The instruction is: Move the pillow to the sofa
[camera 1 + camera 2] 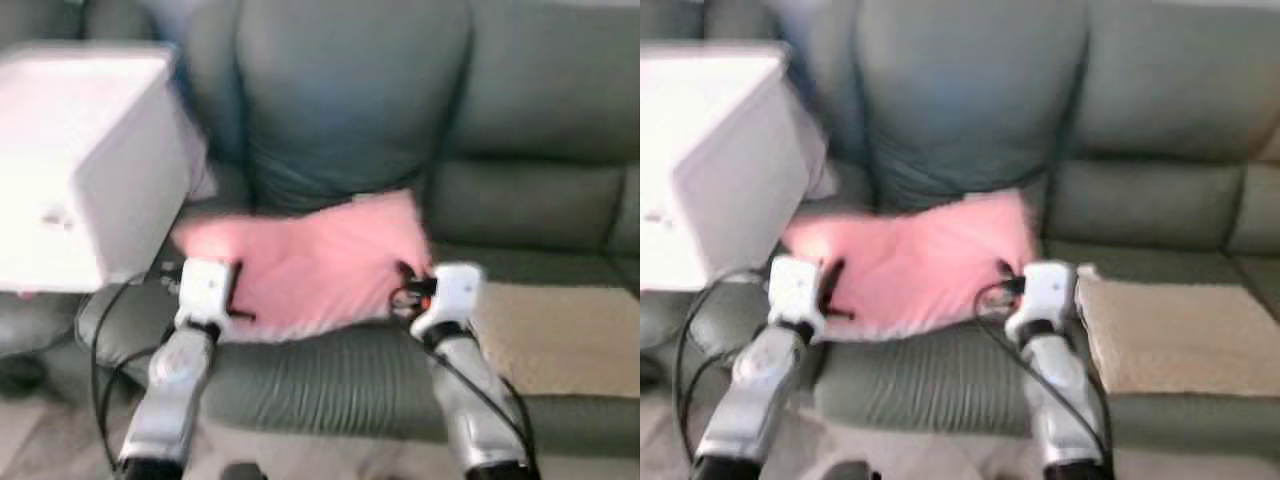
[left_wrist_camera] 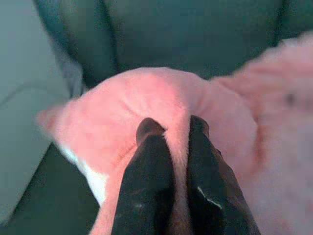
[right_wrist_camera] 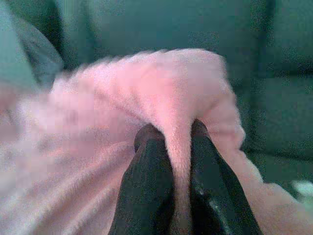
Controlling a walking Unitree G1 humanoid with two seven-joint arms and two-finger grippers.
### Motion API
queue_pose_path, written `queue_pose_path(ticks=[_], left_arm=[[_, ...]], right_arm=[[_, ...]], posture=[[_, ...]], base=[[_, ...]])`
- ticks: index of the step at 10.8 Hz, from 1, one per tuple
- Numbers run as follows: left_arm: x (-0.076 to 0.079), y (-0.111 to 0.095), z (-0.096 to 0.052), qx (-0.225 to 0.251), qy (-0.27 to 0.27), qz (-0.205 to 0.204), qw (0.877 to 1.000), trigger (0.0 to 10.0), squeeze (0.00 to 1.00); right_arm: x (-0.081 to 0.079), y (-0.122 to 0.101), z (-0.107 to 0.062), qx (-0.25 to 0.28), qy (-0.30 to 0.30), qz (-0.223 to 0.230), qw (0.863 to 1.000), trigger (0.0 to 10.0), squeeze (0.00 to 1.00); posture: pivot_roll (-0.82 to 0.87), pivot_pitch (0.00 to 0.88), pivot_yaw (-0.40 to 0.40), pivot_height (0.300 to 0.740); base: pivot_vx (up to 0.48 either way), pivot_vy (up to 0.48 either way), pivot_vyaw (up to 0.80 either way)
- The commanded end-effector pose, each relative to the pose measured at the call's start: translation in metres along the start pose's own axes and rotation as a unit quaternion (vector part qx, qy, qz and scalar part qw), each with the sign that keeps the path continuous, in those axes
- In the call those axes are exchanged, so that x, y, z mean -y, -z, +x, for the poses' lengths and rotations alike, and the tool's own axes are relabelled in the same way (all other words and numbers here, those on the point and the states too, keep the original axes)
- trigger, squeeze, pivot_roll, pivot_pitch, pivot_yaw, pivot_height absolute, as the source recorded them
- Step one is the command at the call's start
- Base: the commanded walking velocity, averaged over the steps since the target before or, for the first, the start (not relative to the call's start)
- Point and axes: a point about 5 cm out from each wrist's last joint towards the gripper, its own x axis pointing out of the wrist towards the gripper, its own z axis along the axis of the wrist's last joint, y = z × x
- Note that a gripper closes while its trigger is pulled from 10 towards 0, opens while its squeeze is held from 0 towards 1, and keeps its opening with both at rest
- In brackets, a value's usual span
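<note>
My left hand (image 2: pixel 172 134) and right hand (image 3: pixel 177 134) each pinch a fold of the pink pillow (image 1: pixel 310 265), at frame centre over the sofa (image 1: pixel 340 385) seat; release remains.

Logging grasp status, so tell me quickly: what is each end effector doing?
Left end effector: closed on the pink pillow.
Right end effector: closed on the same pillow.
</note>
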Motion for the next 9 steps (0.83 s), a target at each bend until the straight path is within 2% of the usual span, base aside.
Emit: queue_pose_path(ticks=[1, 5, 9], left_arm=[[0.0077, -0.0046, 0.0002, 0.011, 0.014, 0.004, 1.000, 10.0, 0.00], [0.0089, -0.0041, -0.0009, 0.008, 0.020, 0.002, 1.000, 10.0, 0.00], [0.0108, -0.0004, -0.0007, -0.005, 0.037, 0.003, 0.999, 10.0, 0.00]], right_arm=[[0.0082, 0.0014, -0.0019, -0.005, 0.016, 0.002, 1.000, 10.0, 0.00], [0.0055, 0.0009, -0.0030, -0.003, 0.011, 0.007, 1.000, 10.0, 0.00], [0.0048, 0.0013, -0.0024, -0.003, 0.012, 0.010, 1.000, 10.0, 0.00]], posture=[[0.02, 0.000, -0.006, 0.740], [0.02, 0.000, -0.004, 0.740], [0.02, 0.000, 0.000, 0.676]], base=[[0.000, 0.000, 0.00], [0.000, 0.000, 0.00], [0.000, 0.000, 0.00]])
